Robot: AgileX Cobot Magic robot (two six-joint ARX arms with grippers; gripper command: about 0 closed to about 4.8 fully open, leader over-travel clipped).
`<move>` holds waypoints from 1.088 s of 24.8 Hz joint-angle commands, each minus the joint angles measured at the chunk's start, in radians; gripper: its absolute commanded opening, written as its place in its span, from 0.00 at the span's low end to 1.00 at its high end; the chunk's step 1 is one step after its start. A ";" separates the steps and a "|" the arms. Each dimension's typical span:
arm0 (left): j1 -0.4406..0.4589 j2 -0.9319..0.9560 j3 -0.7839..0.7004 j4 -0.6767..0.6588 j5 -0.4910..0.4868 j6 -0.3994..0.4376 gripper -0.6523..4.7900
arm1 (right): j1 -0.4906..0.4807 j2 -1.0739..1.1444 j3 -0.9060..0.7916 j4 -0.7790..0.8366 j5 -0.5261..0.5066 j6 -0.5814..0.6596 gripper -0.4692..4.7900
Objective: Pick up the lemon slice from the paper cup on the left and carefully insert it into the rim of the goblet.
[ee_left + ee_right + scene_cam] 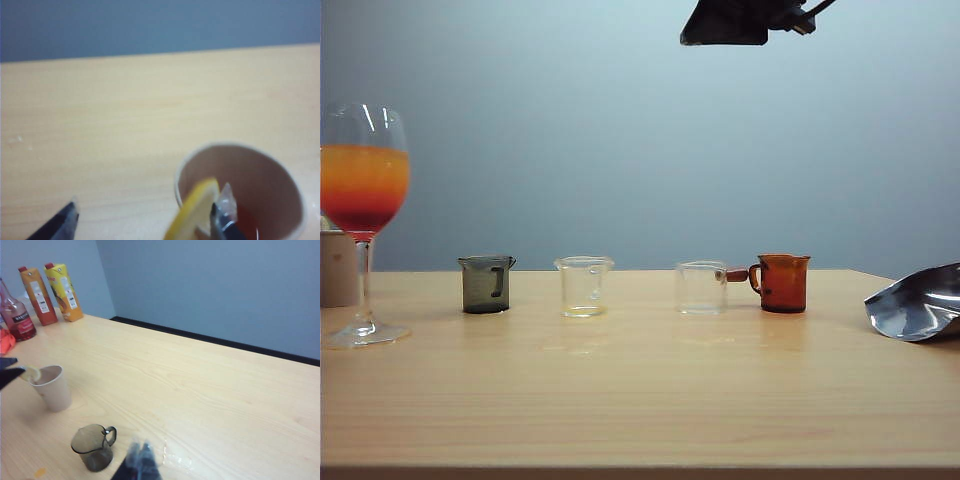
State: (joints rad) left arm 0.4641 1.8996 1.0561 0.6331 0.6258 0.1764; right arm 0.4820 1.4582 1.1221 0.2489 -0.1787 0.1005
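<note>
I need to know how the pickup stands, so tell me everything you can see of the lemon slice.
The lemon slice is a thin, pale-yellow round with a lighter rind edge. It stands tilted on edge at the rim of the beige paper cup, partly sticking out over it. The left end effector is open around it: one finger sits inside the cup right beside the slice, the other well clear outside. The right wrist view shows it perched at the cup's rim.

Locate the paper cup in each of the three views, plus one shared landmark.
Exterior view: paper cup at the far left edge, cropped, behind the goblet's stem.
Left wrist view: close up, open mouth showing, lemon slice on its rim, between the left gripper's open fingers.
Right wrist view: whole cup, beyond the grey beaker.
Shared landmark: the wooden table.
</note>
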 commanded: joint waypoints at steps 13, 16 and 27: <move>-0.008 0.035 0.017 0.019 0.033 -0.042 0.67 | 0.000 0.021 0.002 0.016 0.004 0.002 0.07; -0.017 0.035 0.017 0.019 0.033 -0.042 0.50 | 0.000 0.026 0.002 0.013 0.004 -0.001 0.07; -0.020 0.035 0.017 0.022 0.110 -0.032 0.11 | 0.000 0.026 0.002 0.010 0.004 -0.004 0.07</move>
State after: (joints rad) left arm 0.4438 1.9388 1.0714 0.6399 0.7010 0.1413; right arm 0.4812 1.4883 1.1213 0.2455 -0.1764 0.0990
